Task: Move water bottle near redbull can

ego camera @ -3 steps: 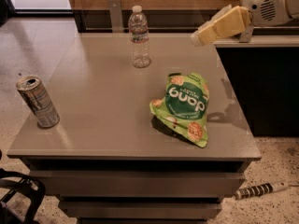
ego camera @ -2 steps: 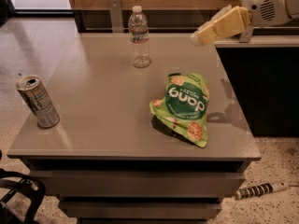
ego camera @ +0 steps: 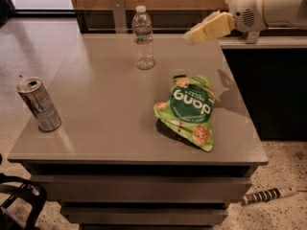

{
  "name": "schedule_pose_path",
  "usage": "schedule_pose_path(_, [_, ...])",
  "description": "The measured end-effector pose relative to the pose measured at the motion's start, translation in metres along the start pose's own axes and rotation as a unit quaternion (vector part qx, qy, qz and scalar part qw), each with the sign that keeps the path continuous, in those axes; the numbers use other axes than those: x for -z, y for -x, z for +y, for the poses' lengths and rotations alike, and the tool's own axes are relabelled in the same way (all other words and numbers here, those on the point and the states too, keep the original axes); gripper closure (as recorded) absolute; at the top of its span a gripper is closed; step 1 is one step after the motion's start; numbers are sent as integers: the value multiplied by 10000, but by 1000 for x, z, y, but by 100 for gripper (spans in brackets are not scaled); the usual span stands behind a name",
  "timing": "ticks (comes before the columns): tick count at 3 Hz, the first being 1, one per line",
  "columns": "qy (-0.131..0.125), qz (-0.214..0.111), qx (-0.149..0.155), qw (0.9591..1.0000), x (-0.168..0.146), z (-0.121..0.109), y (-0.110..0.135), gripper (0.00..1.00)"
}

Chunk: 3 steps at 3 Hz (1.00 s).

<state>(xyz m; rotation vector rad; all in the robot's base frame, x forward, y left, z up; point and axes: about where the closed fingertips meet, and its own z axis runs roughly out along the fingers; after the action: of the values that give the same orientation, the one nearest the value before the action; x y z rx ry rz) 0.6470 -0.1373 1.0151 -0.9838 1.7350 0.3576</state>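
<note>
One redbull can point(ego camera: 39, 104) stands at the table's point(ego camera: 110, 128) near-left corner, well apart from the gripper point(ego camera: 207, 28). One green snack bag point(ego camera: 189, 110) lies below the gripper. One water bottle point(ego camera: 143, 38) stands upright left of the gripper, apart from it; the gripper, raised over the far-right edge, is spread.

Plastic water bottle point(ego camera: 143, 40), metal redbull can point(ego camera: 40, 104), matt gripper point(ego camera: 191, 37) upper right
</note>
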Motion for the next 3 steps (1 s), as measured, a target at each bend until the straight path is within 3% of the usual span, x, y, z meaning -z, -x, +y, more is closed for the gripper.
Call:
schedule_pose_path(1, [48, -219, -148, 9996, -25, -14, -8, 0])
schedule_pose_path(3, [552, -431, -524, 9962, -96, -16, -30, 0])
